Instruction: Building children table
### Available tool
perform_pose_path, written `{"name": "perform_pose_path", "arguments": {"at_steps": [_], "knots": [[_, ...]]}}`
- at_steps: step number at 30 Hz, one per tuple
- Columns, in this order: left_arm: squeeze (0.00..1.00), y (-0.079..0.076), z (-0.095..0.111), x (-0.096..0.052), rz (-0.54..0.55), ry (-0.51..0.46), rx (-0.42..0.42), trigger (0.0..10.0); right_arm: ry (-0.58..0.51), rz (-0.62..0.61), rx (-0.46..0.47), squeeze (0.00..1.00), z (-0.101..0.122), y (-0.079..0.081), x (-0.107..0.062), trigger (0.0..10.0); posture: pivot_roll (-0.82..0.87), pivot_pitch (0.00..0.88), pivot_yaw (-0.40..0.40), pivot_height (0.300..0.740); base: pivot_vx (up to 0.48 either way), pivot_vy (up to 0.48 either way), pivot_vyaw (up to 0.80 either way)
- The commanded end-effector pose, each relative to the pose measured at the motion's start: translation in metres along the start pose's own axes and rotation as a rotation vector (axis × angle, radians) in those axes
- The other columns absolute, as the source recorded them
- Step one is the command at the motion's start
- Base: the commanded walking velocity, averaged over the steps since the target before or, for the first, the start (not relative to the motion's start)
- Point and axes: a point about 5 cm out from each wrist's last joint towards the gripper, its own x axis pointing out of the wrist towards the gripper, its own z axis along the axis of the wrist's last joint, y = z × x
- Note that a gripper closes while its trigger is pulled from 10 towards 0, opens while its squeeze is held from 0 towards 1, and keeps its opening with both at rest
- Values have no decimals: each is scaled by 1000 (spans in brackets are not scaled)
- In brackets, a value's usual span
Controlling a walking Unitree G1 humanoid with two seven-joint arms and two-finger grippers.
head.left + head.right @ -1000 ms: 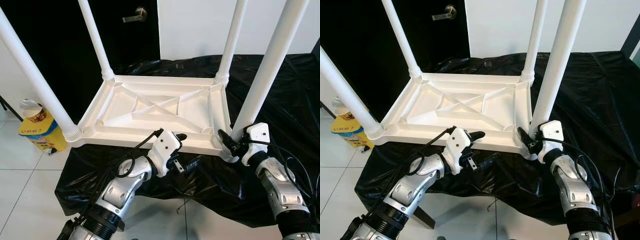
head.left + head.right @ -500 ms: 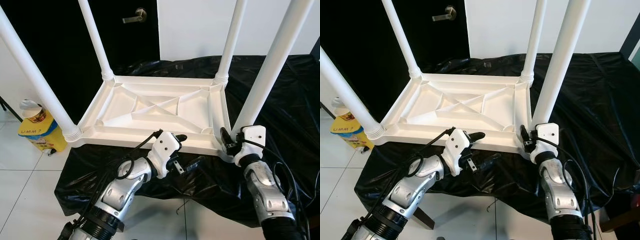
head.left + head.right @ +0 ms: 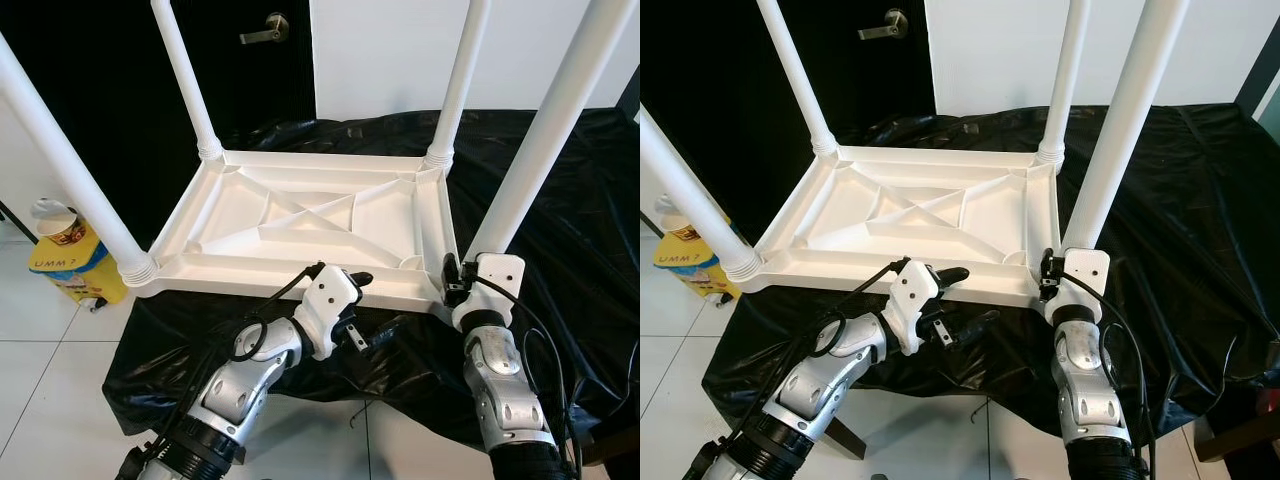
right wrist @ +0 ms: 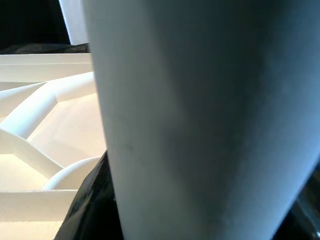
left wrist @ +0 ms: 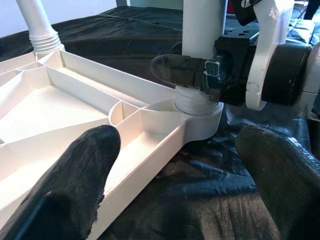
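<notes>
White plastic children's table (image 3: 310, 225), upturned on the black-sheeted worktop (image 3: 570, 190) so we can fit its legs: our right gripper (image 3: 458, 283) clamps the near-right leg (image 3: 520, 185) at its corner socket, our left gripper (image 5: 175, 165) gapes at the near edge.

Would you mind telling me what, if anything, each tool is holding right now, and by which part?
The right tool grips the near-right table leg at its base, just above the socket. The left tool is open, holding nothing.

One tabletop (image 3: 310, 215), four legs (image 3: 530, 130), one bin (image 3: 70, 262).
</notes>
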Motion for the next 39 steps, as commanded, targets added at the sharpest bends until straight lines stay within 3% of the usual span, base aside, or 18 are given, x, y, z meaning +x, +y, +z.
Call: {"name": "perform_pose_path", "arguments": {"at_steps": [1,9,10,18,25,26,31,39], "knots": [[0,-5,-1,-1,-66,13,-2,10000,142,23,21,0,-26,12,-9,10000,8,0,37,740,0,0,0],[0,-5,-1,0,-67,13,-2,10000,139,12,12,0,-24,9,-8,10000,5,0,37,740,0,0,0],[0,-6,-1,0,-68,13,1,10000,127,25,9,1000,-22,10,-9,10000,3,0,32,740,0,0,0],[0,-5,-1,2,-66,9,4,10000,66,126,-6,1000,-13,8,-11,10000,2,0,26,740,0,0,0],[0,-5,-2,1,-64,15,7,10000,30,259,-38,1000,-8,-22,-17,10000,-2,0,28,740,0,0,0],[0,-5,-2,1,-64,15,8,10000,23,306,-40,0,-6,-27,-16,10000,-4,0,32,740,0,0,0],[0,-4,-2,2,-65,15,10,10000,4,405,-66,0,0,-36,-12,10000,-5,0,35,740,0,0,0],[0,-1,0,3,-60,12,15,10000,3,592,-141,0,11,-34,5,10000,-1,0,40,740,0,0,0]]}}
